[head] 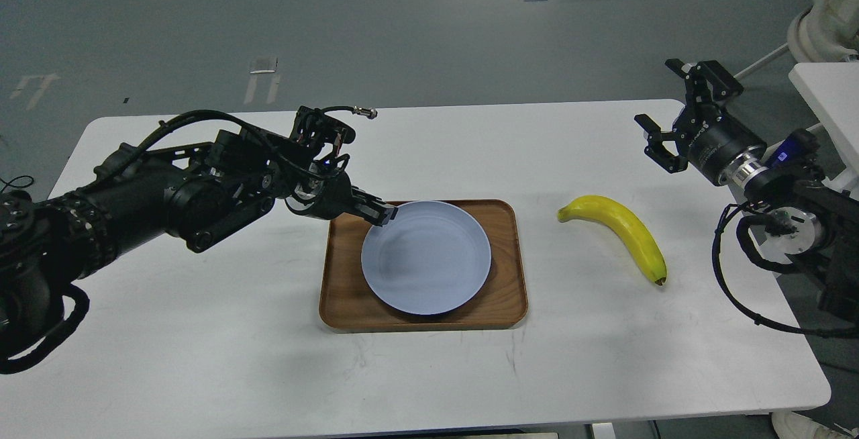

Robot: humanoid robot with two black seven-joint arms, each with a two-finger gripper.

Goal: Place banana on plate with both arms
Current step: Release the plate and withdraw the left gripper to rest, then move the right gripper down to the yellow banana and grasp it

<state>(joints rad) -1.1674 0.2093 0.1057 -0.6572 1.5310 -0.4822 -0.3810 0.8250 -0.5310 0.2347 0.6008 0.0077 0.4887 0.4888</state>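
Note:
The pale blue-grey plate (426, 258) lies on the brown wooden tray (349, 291) in the middle of the white table. My left gripper (385, 214) is shut on the plate's far left rim. The yellow banana (624, 231) lies on the table to the right of the tray, dark tip toward the front. My right gripper (664, 113) is open and empty, held above the table's back right area, behind and to the right of the banana.
The white table (201, 331) spreads to the left and in front of the tray. A white stand (829, 96) rises beyond the table's right edge, next to my right arm.

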